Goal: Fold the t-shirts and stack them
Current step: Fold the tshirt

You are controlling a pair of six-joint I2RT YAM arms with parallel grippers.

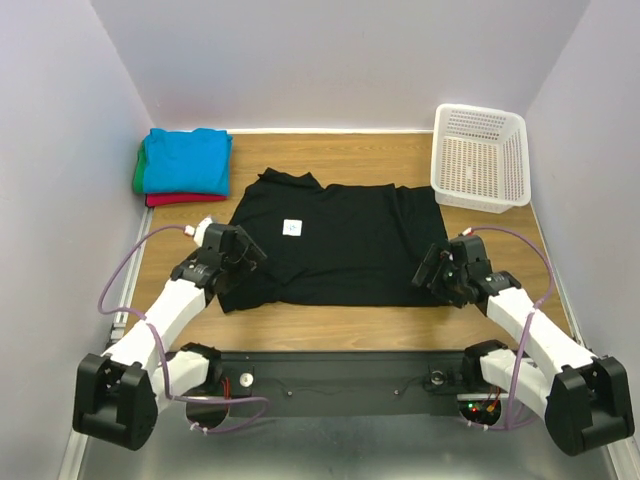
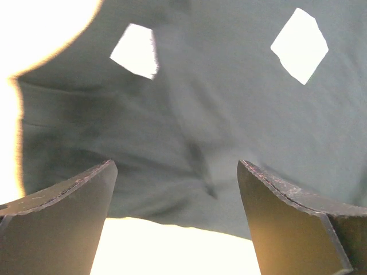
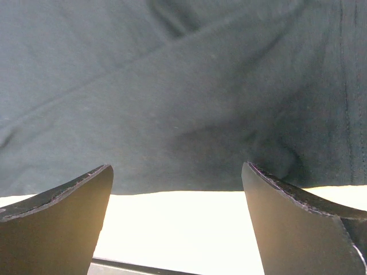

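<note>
Top external view: the black t-shirt (image 1: pixel 340 250) lies spread flat in the middle of the wooden table (image 1: pixel 400 332), with its white neck label (image 1: pixel 292 228) facing up. Both arms reach onto its near edge.
Left gripper: the left gripper (image 1: pixel 240 258) sits low over the shirt's near left corner. From up here it is black on black, so the gap between the fingers is hard to read.
Right gripper: the right gripper (image 1: pixel 432 272) is at the near right corner, mirroring the other.
Left wrist view: the fingers (image 2: pixel 63 229) stand wide apart with nothing clamped between them. Dark cloth fills the gap, and its hem runs between the fingers, just behind the tips. Whether the tips press on the cloth I cannot tell.
Only in the left wrist view: two white patches (image 2: pixel 299 44) show on the cloth. The overhead camera shows just one label.
Right wrist view: the jaws are just as wide and grip nothing. The shirt's hem crosses between the tips, with a bright strip of table nearer the camera.
Only from above: the folded stack is at the back left, with the turquoise-blue t-shirt (image 1: pixel 185 160) on top, the green t-shirt (image 1: pixel 137 180) peeking out at the left and the red t-shirt (image 1: pixel 185 200) underneath. It sits near the black shirt's collar without touching it.
Basket: the white lattice basket (image 1: pixel 480 155) stands at the back right, just beside the shirt's far right corner.
</note>
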